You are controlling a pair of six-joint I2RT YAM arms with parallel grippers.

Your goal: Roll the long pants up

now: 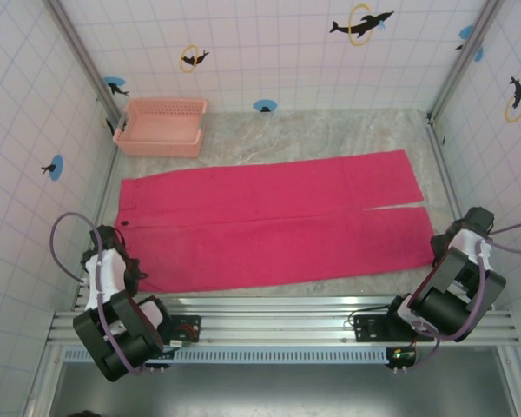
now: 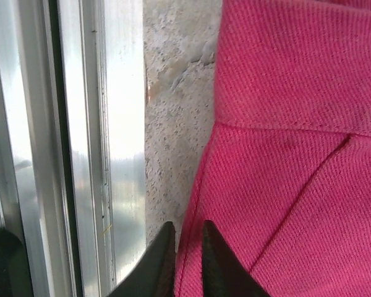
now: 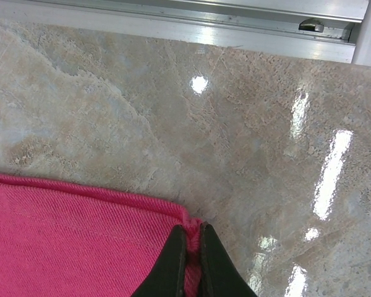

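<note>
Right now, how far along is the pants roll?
Done: the pants lie flat at full length on the table. In hand: the left gripper is closing on the waist-end edge, and the right gripper pinches a hem corner. Left: all the rolling; no turn of cloth shows yet.

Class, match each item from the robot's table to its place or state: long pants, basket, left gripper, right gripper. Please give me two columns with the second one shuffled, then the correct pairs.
Column one:
1. long pants
2. basket
3. left gripper
4. right gripper

Column two:
A. pinching a leg's hem corner
B. far left, beyond the cloth
C. spread flat, legs pointing right
D. closing on the cloth edge near the waistband

Pairs: 1-C, 2-B, 3-D, 4-A
</note>
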